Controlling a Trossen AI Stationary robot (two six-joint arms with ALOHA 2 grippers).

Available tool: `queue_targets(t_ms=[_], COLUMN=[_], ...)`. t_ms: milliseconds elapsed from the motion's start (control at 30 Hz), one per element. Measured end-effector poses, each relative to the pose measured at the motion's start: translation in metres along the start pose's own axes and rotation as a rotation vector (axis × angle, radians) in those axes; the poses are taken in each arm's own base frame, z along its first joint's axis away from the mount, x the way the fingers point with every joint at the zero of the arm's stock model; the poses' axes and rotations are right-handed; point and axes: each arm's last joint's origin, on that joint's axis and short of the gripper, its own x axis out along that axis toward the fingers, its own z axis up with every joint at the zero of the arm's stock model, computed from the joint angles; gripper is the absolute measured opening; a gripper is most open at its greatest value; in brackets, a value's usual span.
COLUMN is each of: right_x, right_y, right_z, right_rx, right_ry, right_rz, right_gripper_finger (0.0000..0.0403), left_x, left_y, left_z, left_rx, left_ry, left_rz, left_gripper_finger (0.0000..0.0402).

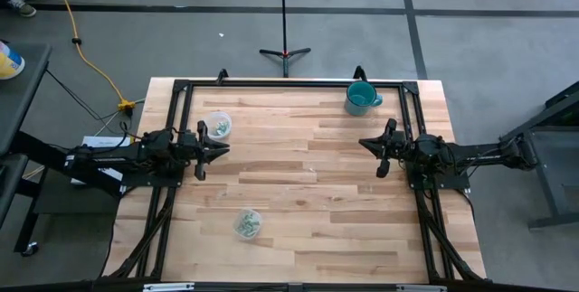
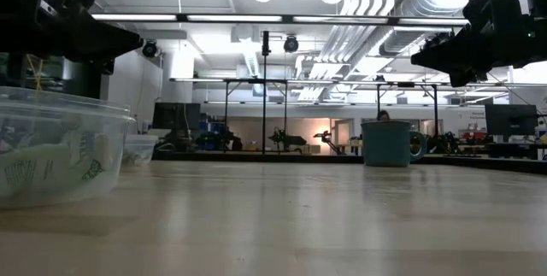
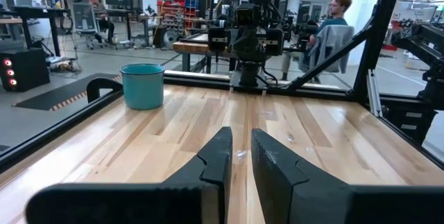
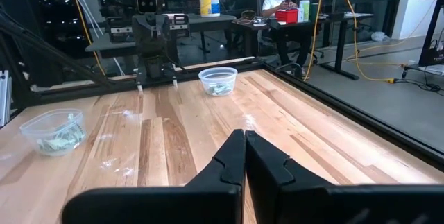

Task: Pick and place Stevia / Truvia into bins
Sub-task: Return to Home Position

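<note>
Two clear plastic cups stand on the wooden table: one (image 1: 217, 126) near the left arm, one (image 1: 247, 223) toward the near edge. Pale green and white sachets lie inside both, as the right wrist view shows in the far cup (image 4: 218, 80) and the near cup (image 4: 55, 132). In the low view the near cup (image 2: 51, 148) looms at the left. My left gripper (image 1: 220, 147) hovers beside the far cup, its fingers (image 3: 241, 156) open by a narrow gap and empty. My right gripper (image 1: 366, 143) hovers at the table's right side, shut (image 4: 244, 141) and empty.
A teal mug (image 1: 362, 98) stands near the far right corner. A black metal frame (image 1: 289, 82) runs along the table's far edge and sides. A tiny pale fleck (image 3: 241, 153) lies mid-table; what it is I cannot tell. People sit at desks beyond the table.
</note>
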Motion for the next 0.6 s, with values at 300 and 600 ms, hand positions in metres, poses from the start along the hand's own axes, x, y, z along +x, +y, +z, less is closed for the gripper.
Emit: queue_targets(t_ms=[300, 600], right_x=[0.0000, 0.0000], right_y=[0.0000, 0.0000], right_z=[0.0000, 0.0000], right_rx=[0.000, 0.000], right_ry=[0.000, 0.000], right_rz=[0.000, 0.000], right_gripper_finger=[0.0002, 0.0009], left_x=[0.0000, 0.0000], left_y=[0.0000, 0.0000], left_z=[0.0000, 0.0000], left_rx=[0.000, 0.000], left_ry=[0.000, 0.000], left_rz=[0.000, 0.000], left_gripper_finger=[0.0092, 0.0092])
